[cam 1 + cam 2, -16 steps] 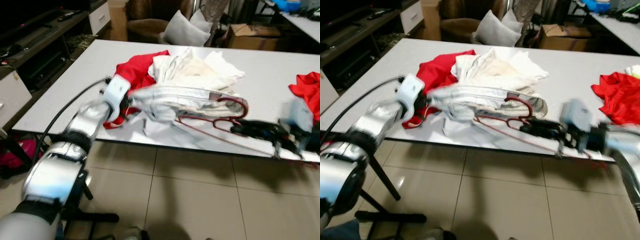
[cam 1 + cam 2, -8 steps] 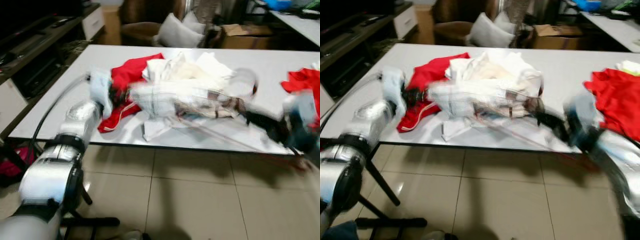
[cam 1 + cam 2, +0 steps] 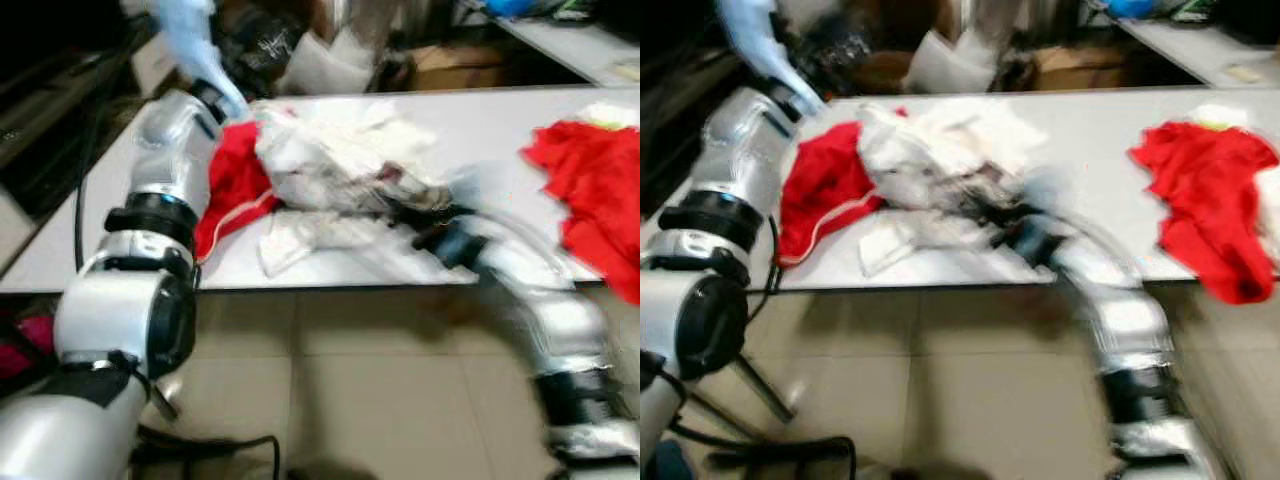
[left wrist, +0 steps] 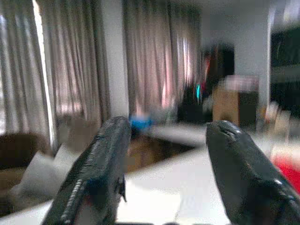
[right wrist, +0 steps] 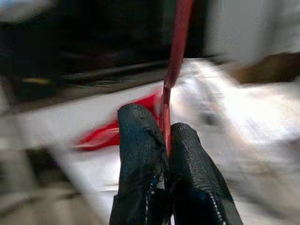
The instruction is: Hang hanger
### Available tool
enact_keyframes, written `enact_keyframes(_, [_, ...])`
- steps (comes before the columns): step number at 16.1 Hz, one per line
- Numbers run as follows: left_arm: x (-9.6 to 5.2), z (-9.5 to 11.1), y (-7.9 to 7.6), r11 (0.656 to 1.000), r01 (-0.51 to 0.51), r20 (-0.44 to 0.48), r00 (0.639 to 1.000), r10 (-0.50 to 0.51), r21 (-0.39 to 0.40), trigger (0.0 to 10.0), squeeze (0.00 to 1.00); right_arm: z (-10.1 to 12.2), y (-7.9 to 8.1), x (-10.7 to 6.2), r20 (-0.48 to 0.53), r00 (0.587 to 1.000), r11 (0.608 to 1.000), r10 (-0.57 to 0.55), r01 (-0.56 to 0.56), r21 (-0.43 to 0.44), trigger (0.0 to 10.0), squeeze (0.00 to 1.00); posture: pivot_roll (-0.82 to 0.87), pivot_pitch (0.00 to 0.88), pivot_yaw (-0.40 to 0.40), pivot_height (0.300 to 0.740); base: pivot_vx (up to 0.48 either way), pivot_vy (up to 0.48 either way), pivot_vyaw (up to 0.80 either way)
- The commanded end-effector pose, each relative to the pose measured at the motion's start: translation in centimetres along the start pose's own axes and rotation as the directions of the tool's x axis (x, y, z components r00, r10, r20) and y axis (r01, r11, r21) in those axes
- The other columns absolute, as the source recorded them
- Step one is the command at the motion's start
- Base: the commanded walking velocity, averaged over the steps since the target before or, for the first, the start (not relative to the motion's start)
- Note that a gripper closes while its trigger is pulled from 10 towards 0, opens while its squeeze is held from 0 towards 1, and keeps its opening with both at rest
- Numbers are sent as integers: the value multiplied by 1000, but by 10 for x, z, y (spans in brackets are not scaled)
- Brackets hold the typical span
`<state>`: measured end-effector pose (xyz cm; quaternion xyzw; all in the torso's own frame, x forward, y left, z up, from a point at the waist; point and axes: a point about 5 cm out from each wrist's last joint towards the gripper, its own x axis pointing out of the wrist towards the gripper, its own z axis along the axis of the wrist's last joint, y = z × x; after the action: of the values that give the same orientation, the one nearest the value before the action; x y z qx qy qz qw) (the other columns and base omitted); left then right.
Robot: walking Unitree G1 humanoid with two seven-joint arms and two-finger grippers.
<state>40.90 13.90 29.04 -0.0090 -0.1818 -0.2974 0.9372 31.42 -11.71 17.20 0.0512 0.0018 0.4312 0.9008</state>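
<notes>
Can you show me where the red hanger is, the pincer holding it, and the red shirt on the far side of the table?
red hanger [image 5: 176, 44], right wrist view, on its thin red bar.
right pincer [image 5: 167, 140], right wrist view, where its two fingertips meet.
red shirt [image 3: 1205, 200], right eye view, on the middle of the cloth.

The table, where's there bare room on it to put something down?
Bare tabletop lies between the white clothes pile and the red garment at the right, and along the far edge. The left half is crowded: red cloth, the pile, and the right gripper pinching the red hanger.
</notes>
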Motion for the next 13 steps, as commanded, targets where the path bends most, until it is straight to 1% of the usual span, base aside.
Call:
enact_keyframes(1, [-14, -23, 5, 994, -9, -155, 988, 26, 108, 10000, 145, 6, -3, -2, 55, 998, 997, 25, -29, 72, 10000, 0, -153, 0, 98, 719, 0, 0, 0])
enact_keyframes(2, [-22, -32, 9, 990, -17, -202, 978, 45, 138, 10000, 0, 6, -6, -6, 74, 997, 990, 14, -25, 141, 10000, 0, -150, 0, 93, 719, 0, 0, 0])
enact_keyframes(3, [-26, -35, 11, 990, -32, -213, 975, 60, 134, 10000, 0, 6, -8, -9, 86, 996, 984, 16, -31, 178, 10000, 0, -149, 0, 89, 719, 0, 0, 0])
enact_keyframes(4, [-38, -39, 18, 987, -80, -222, 969, 110, 140, 10000, 0, 3, -10, -20, 107, 994, 954, 37, -67, 293, 10000, 0, -146, 0, 86, 719, 0, 0, 0])
enact_keyframes(5, [-51, -37, 29, 977, -155, -196, 964, 182, 143, 10000, 0, -6, -9, -33, 92, 994, 929, 64, -93, 358, 10000, 0, -143, 0, 82, 719, 0, 0, 0])
enact_keyframes(6, [-61, -32, 37, 968, -220, -159, 958, 237, 121, 10000, 0, -12, -9, -43, 81, 994, 906, 78, -104, 411, 10000, 0, -140, 0, 80, 719, 0, 0, 0])
enact_keyframes(7, [-67, -31, 39, 962, -246, -150, 953, 262, 116, 10000, 0, -15, -10, -50, 70, 995, 890, 73, -96, 445, 10000, 0, -138, 0, 81, 719, 0, 0, 0])
enact_keyframes(8, [-70, -32, 40, 960, -254, -153, 950, 270, 119, 10000, 0, -17, -10, -52, 62, 996, 887, 68, -89, 453, 10000, 0, -138, 0, 81, 719, 0, 0, 0])
enact_keyframes(9, [-83, -42, 41, 953, -265, -214, 932, 293, 147, 10000, 0, -23, -14, -62, 19, 999, 883, 33, -38, 467, 10000, 0, -140, 0, 83, 719, 0, 0, 0])
enact_keyframes(10, [-93, -49, 43, 941, -285, -248, 913, 324, 179, 10000, 0, -24, -16, -71, -4, 1000, 891, 9, -6, 453, 10000, 0, -150, 0, 89, 719, 0, 0, 0])
enact_keyframes(11, [-99, -47, 44, 930, -329, -228, 904, 361, 167, 10000, 0, -20, -15, -80, -14, 1000, 916, -1, 7, 402, 10000, 0, -153, 0, 91, 719, 0, 0, 0])
enact_keyframes(12, [-108, -43, 42, 927, -349, -202, 906, 372, 139, 10000, 0, -8, -12, -92, 6, 999, 942, -37, 33, 333, 10000, 0, -163, 0, 101, 719, 0, 0, 0])
enact_keyframes(13, [-111, -43, 40, 927, -348, -201, 907, 370, 136, 10000, 0, -5, -11, -95, 14, 999, 946, -51, 44, 320, 10000, 0, -163, 0, 101, 719, 0, 0, 0])
